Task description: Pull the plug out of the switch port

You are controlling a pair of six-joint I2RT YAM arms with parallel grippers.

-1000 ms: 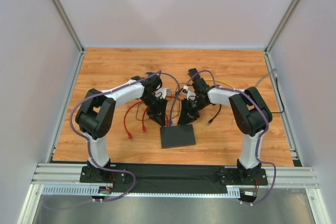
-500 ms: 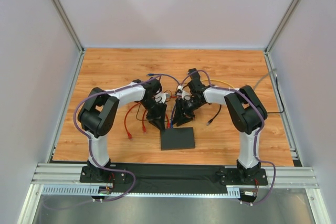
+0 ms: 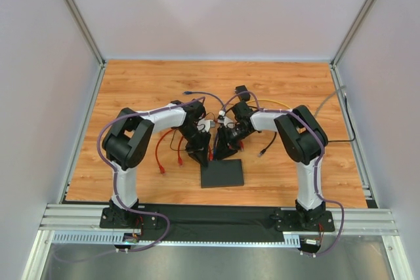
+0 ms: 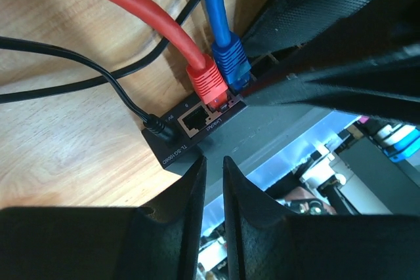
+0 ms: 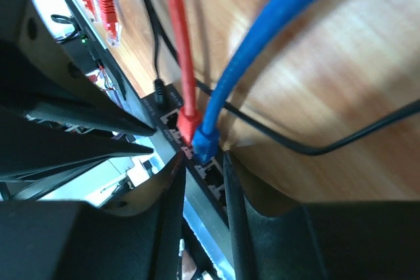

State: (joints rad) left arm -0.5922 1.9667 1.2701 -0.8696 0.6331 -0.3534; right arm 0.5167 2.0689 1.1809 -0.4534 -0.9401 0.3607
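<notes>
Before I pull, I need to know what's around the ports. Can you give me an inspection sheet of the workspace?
Surface: wood-grain tabletop.
Job's things: switch lying flat; red plug and blue plug seated in neighbouring ports, and the port on the red plug's other side is empty.
Clutter: two loose red plugs lying beside the switch.
Grippers: left gripper and right gripper both at the port edge, fingers slightly apart, the blue plug between the right gripper's fingertips.
Cables: black power lead plugged in at the switch's corner.
Surroundings: plain enclosure walls.
</notes>
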